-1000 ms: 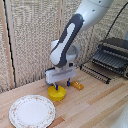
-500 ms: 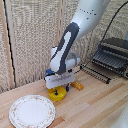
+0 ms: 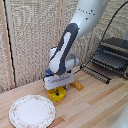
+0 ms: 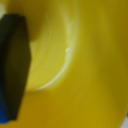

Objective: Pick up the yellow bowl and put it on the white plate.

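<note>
Exterior view. The gripper [image 3: 59,90] is seen lowered onto the yellow bowl [image 3: 58,94], which sits on the wooden table [image 3: 95,107] just right of and slightly beyond the white plate [image 3: 32,111]. The bowl's back is covered by the gripper's white block; its front rim still shows. Bowl and plate appear apart, though close. A small orange block [image 3: 77,85] lies just right of the bowl, and a dark wire rack [image 3: 107,60] stands far right. The bowl is still on the table, not yet lifted.

Wrist view. The picture is filled by the bowl's yellow inside [image 4: 85,65], very close. One dark finger [image 4: 14,65] with a blue tip is seen against the wall; the other finger is not shown. Whether the fingers are spread or pinched on the wall cannot be told.

Judgement: the plate lies to the exterior view's left and nearer than the bowl, so the carry is expected to run that way, a short sideways trip once the hold is sure.
</note>
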Controlling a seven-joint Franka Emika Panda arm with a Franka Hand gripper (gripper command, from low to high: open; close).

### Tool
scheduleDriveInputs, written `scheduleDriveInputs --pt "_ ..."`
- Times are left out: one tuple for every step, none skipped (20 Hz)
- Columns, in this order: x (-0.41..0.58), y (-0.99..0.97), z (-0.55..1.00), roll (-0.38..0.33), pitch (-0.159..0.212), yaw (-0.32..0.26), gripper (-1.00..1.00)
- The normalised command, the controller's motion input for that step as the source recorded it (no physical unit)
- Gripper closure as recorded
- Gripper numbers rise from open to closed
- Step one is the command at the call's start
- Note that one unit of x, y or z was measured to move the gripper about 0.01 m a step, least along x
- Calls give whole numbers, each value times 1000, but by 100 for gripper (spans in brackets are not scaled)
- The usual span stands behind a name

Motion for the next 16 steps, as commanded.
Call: scheduleDriveInputs --pt "-174 46 0 0 -31 85 100" --pt "-174 49 0 0 -36 109 100" --pt "-191 37 0 0 -25 118 100" --pt "-211 3 0 0 -14 130 100" --pt "-163 11 0 0 0 136 100" --pt "-123 20 0 0 0 132 100" --pt "-109 29 0 0 0 129 100" --pt "-117 26 6 0 0 126 100" --pt "-86 26 60 0 0 119 100" --pt "-34 43 129 0 0 117 100" --pt "0 0 229 20 2 115 100" --pt "0 0 346 49 9 109 100" --pt "23 0 494 85 29 106 100" --pt "89 0 554 108 49 103 100" --pt "114 0 660 134 47 93 100" --pt "169 0 720 150 58 75 100"
